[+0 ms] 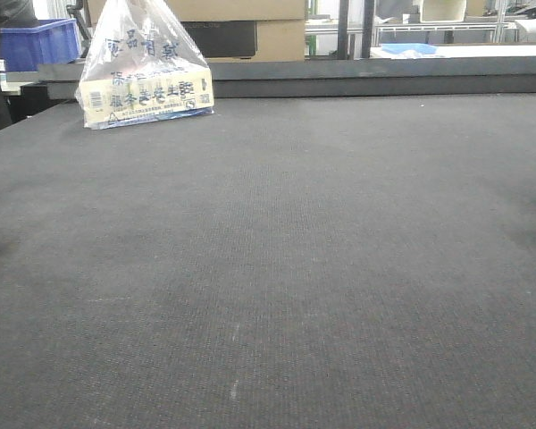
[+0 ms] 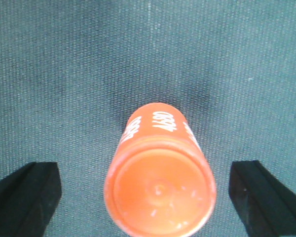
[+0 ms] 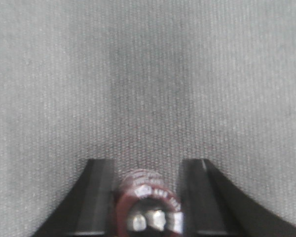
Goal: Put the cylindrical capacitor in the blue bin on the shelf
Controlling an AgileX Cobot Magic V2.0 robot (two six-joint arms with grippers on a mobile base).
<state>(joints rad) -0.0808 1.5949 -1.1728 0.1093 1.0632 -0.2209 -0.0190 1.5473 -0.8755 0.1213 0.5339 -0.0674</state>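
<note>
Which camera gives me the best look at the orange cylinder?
The left wrist view: the orange cylinder sits centred inside the open left gripper, end face and white print visible. The front and right wrist views miss it.

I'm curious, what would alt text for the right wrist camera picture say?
A small dark red cylinder with white print and metal prongs is pinched in the right claw, between its two black fingers. Grey woven table fills the rest.

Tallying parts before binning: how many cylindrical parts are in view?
2. An orange cylinder sits inside the open left gripper; a dark red capacitor is clamped in the right gripper. More may lie out of view.
</note>
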